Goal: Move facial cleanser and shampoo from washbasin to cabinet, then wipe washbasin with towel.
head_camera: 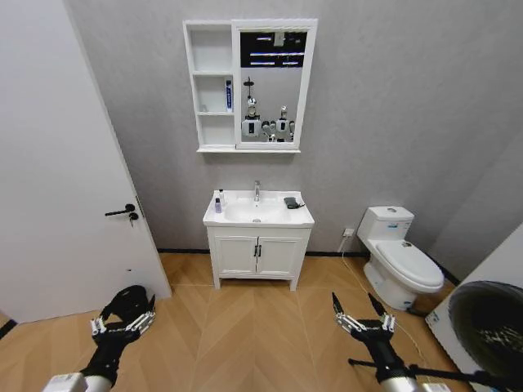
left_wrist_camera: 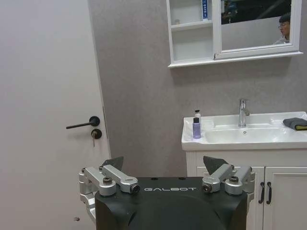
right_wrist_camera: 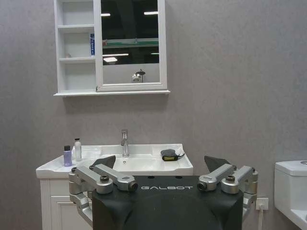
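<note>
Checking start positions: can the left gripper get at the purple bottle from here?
Probably not yet. The left gripper hangs open, well short of the washbasin; the purple bottle stands at its left edge. Bare floor lies between.

Towel cut off at edge

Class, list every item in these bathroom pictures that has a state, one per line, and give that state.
Purple bottle: upright on washbasin, capped.
White bottle: upright beside it, capped.
Towel: lying bunched on the washbasin's other side.
Tap: no water running.
Vanity doors: closed.
Door: open.
Toilet lid: down.
Blue-and-white tube: standing on cabinet shelf.
Left gripper: jaws open.
Right gripper: jaws open.
</note>
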Tool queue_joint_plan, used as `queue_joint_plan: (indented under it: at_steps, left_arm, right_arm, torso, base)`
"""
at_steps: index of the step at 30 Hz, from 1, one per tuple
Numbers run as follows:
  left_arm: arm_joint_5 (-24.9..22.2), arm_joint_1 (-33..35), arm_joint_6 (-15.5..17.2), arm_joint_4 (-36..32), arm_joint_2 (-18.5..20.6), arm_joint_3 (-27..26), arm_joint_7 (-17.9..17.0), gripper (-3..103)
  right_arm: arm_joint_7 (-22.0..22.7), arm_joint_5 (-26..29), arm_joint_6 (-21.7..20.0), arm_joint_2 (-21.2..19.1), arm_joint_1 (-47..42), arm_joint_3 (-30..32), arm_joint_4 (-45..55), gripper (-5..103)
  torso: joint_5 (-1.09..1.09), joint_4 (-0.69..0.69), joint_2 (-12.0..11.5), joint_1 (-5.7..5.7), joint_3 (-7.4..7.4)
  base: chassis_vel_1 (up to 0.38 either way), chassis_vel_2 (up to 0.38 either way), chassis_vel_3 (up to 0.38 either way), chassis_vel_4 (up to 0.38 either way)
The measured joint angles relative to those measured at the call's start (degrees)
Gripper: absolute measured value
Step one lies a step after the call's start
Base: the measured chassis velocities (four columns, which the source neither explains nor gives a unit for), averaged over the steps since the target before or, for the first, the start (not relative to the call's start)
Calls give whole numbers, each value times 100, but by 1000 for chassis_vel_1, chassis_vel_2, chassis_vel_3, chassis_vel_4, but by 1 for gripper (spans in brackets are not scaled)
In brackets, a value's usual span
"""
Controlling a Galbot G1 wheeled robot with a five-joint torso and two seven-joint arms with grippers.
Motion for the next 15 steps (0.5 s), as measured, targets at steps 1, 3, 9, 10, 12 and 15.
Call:
queue_joint_plan:
  at_steps: [1, 3, 9, 10, 12, 15]
  left_arm:
    - [0, 1, 0, 0, 1, -2, 0, 94]
    - [0, 4, 0, 0, 3, -3, 0, 94]
    - [11, 35, 2, 0, 1, 3, 1, 94]
    - [11, 35, 2, 0, 1, 3, 1, 94]
    - [39, 43, 3, 0, 1, 23, 2, 94]
    - [65, 55, 4, 0, 1, 40, 7, 94]
  right_arm:
    - [0, -2, 0, 4, 0, -1, 0, 100]
    - [0, -5, 0, 7, -1, -2, 0, 100]
    - [3, -24, 6, 60, -16, -50, 4, 100]
    - [3, -24, 6, 60, -16, -50, 4, 100]
    - [6, -61, 7, 54, -21, -44, 4, 100]
    - [33, -92, 8, 59, -26, -35, 1, 100]
  torso:
    - [0, 0, 0, 0, 0]
    - [0, 0, 0, 0, 0]
    - [0, 0, 0, 0, 0]
    - [0, 0, 0, 0, 0]
    - [0, 0, 0, 0, 0]
    - [0, 0, 0, 0, 0]
  base:
    - [0, 0, 0, 0]
    - [0, 0, 0, 0]
    - [0, 0, 0, 0]
    - [0, 0, 0, 0]
    - [0, 0, 0, 0]
    - [0, 0, 0, 0]
